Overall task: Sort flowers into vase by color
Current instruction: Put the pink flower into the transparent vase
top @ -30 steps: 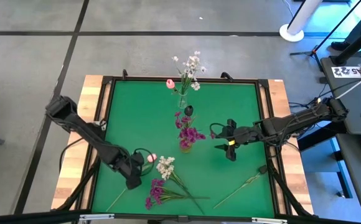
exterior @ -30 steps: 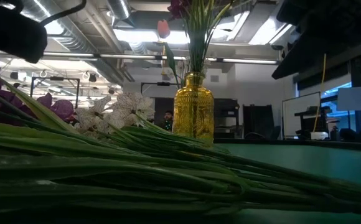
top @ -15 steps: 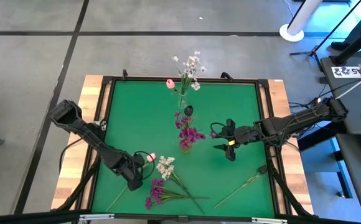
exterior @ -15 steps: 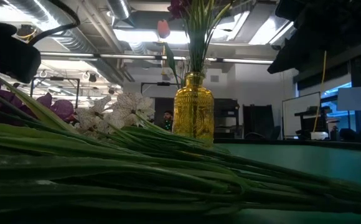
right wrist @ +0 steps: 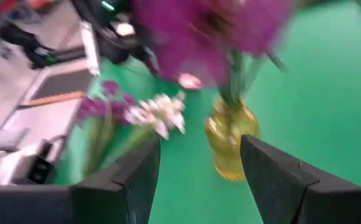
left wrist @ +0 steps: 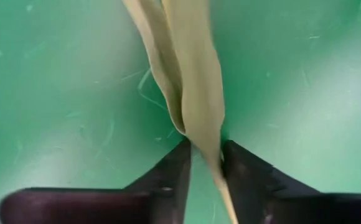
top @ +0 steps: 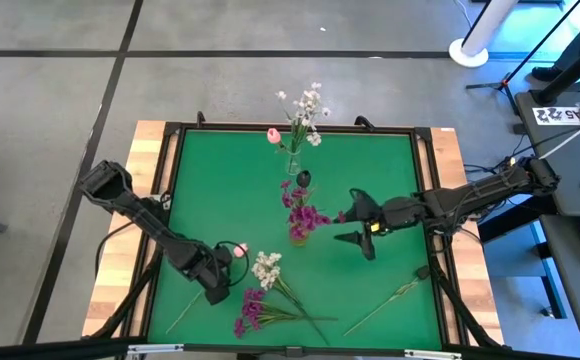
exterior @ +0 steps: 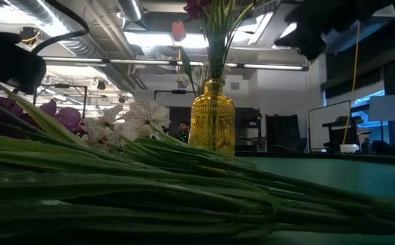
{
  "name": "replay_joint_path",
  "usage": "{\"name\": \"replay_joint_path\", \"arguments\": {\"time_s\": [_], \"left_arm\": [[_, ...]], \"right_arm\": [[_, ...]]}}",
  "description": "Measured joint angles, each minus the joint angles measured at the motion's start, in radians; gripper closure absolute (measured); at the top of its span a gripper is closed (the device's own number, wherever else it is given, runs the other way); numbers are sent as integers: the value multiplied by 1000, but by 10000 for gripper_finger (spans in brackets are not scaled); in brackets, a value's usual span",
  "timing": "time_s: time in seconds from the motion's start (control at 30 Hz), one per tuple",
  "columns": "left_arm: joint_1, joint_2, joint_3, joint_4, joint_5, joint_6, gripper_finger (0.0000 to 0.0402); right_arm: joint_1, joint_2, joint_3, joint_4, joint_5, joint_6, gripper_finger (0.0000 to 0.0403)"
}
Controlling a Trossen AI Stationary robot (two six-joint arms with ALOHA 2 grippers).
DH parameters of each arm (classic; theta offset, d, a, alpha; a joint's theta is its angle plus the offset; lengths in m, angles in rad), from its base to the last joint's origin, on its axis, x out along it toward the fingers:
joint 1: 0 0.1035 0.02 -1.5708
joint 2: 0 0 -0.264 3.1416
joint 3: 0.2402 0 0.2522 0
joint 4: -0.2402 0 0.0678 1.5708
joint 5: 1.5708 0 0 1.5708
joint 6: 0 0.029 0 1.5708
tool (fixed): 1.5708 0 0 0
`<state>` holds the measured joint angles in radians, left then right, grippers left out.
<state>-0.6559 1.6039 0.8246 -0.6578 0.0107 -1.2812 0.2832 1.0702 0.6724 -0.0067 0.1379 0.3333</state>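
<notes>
Since the earlier frame your left gripper [left wrist: 204,163] has pinched shut on the tulip stem [left wrist: 190,87] on the mat; your right gripper [right wrist: 199,163] nudged toward the amber vase [top: 299,234], fingers apart, empty. Both vases part-filled; white [top: 266,266], purple [top: 251,305] sprigs still loose.

- Two vases stand mid-table; the far vase [top: 292,163] sits behind the near vase [top: 299,233].
- Loose flowers [top: 265,295] lie before the near vase, at the front edge.
- A single stem [top: 385,303] lies right of them.
</notes>
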Motion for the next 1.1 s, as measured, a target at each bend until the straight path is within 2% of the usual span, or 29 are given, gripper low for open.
{"name": "replay_joint_path", "arguments": {"time_s": [0.2,0.3,0.43,0.67,0.77,0.87,1.1], "left_arm": [[29,-1,0,-22,4,44,389],[45,-6,13,-54,-45,88,393],[65,-34,78,-194,-151,134,389],[66,-132,276,-526,-474,167,388],[65,-198,333,-621,-632,163,388],[66,-281,359,-631,-798,174,388],[66,-463,362,-545,-1202,283,388]], "right_arm": [[0,0,0,101,-26,-69,182],[-2,0,0,120,-26,-96,182],[-2,0,0,122,-25,-103,182],[-2,-1,0,123,-24,-104,182],[-2,-1,0,123,-25,-105,182],[-2,-1,0,128,-4,-126,182],[-2,-3,0,135,159,-215,182]]}}
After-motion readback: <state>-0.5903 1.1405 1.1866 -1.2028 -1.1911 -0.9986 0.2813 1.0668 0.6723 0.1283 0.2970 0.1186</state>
